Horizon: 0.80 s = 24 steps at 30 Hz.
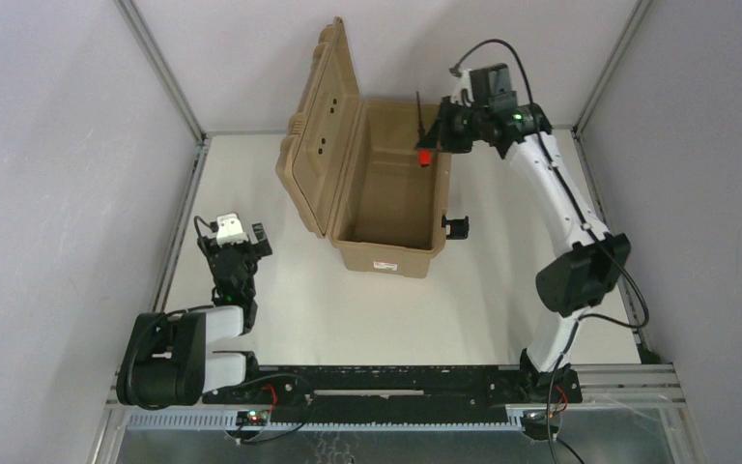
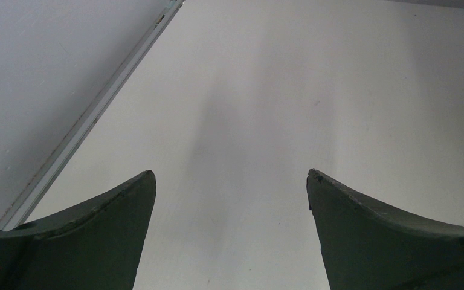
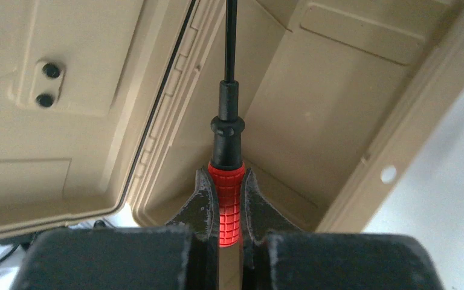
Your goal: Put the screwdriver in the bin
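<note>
The tan bin (image 1: 386, 198) stands open at the back middle of the table, its ribbed lid (image 1: 319, 126) swung up to the left. My right gripper (image 1: 432, 145) hovers over the bin's far right rim, shut on the screwdriver (image 1: 423, 135). In the right wrist view the red grip (image 3: 227, 202) is clamped between both fingers, with the black collar and thin dark shaft (image 3: 231, 36) pointing out ahead over the bin's inside (image 3: 314, 115). My left gripper (image 1: 242, 235) stands open near the left edge, nothing between its fingers (image 2: 96, 235).
A black latch (image 1: 457, 228) sticks out from the bin's right side. A white label (image 1: 386, 268) marks its near end. Metal frame posts and grey walls close in the table at the left (image 1: 169, 77), right and back.
</note>
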Available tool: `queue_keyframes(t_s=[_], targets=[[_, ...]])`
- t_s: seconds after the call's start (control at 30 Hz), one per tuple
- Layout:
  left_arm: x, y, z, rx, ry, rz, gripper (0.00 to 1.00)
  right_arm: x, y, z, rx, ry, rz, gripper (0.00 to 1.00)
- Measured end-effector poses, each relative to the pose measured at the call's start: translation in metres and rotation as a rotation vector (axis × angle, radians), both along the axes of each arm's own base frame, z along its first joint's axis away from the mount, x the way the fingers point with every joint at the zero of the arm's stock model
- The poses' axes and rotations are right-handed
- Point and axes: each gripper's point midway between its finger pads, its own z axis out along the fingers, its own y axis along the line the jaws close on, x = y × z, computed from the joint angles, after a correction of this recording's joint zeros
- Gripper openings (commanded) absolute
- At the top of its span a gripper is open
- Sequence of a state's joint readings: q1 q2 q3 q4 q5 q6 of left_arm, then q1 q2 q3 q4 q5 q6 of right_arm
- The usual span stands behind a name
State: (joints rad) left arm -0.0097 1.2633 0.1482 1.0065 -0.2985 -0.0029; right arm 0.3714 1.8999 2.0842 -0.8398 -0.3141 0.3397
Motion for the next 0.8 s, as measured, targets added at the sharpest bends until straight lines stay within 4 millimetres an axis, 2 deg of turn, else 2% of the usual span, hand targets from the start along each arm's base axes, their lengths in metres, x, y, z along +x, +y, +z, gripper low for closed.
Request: queue_keyframes(t_s=[0.13, 0.27, 0.4, 0.5, 0.57, 0.63, 0.7, 0.8], targets=[[0.0, 0.0, 0.0, 0.0, 0.0, 0.0, 1.0, 0.026, 0.021, -0.043, -0.1, 0.018, -0.047, 0.03], [0.0, 0.0, 0.0, 0.0, 0.0, 0.0, 1.0, 0.045, 0.036, -0.11, -0.244, 0.065, -0.095, 0.04], [0.0, 0.0, 0.0, 0.0, 0.0, 0.0, 1.0, 0.05, 0.039, -0.174, -0.36, 0.131, -0.118, 0.09], [0.0, 0.0, 0.0, 0.0, 0.0, 0.0, 1.0, 0.047, 0.038, -0.219, -0.441, 0.187, -0.124, 0.18], [0.0, 0.0, 0.0, 0.0, 0.0, 0.0, 1.0, 0.044, 0.036, -0.238, -0.481, 0.214, -0.126, 0.33], [0.0, 0.0, 0.0, 0.0, 0.0, 0.0, 1.0, 0.042, 0.035, -0.249, -0.501, 0.231, -0.127, 0.45], [0.0, 0.0, 0.0, 0.0, 0.0, 0.0, 1.0, 0.04, 0.034, -0.252, -0.512, 0.236, -0.126, 0.53], [0.0, 0.0, 0.0, 0.0, 0.0, 0.0, 1.0, 0.041, 0.033, -0.249, -0.513, 0.226, -0.13, 0.59]])
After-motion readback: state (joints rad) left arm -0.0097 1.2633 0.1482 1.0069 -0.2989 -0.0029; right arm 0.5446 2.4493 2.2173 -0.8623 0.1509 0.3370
